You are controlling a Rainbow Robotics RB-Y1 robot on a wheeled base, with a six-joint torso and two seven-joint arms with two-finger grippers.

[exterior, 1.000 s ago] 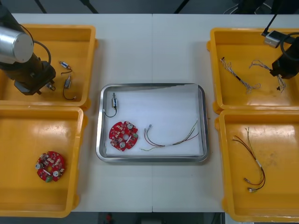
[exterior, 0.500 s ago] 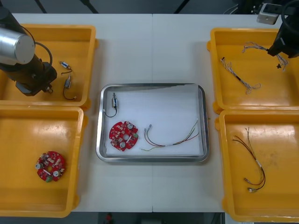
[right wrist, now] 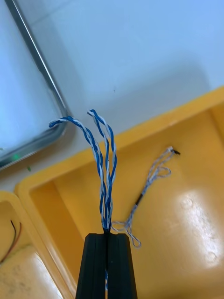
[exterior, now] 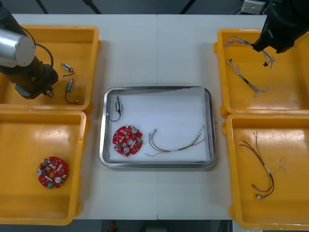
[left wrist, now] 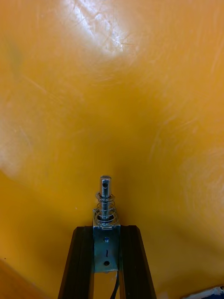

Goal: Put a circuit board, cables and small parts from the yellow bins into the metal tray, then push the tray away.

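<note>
Fingers of my right gripper (right wrist: 106, 239) are pinching shut on a twisted blue and white cable (right wrist: 105, 159), whose loose ends are fanning out beyond my fingertips above the far right yellow plastic bin (right wrist: 186, 224). A second twisted cable (right wrist: 150, 184) is lying in that bin below. The shiny metal tray (exterior: 157, 165), lying between my grippers, is holding a round red circuit board (exterior: 127, 140). My left gripper (left wrist: 106, 230) is clamping a small silver metal part (left wrist: 106, 205) just above the far left yellow bin (left wrist: 112, 93).
</note>
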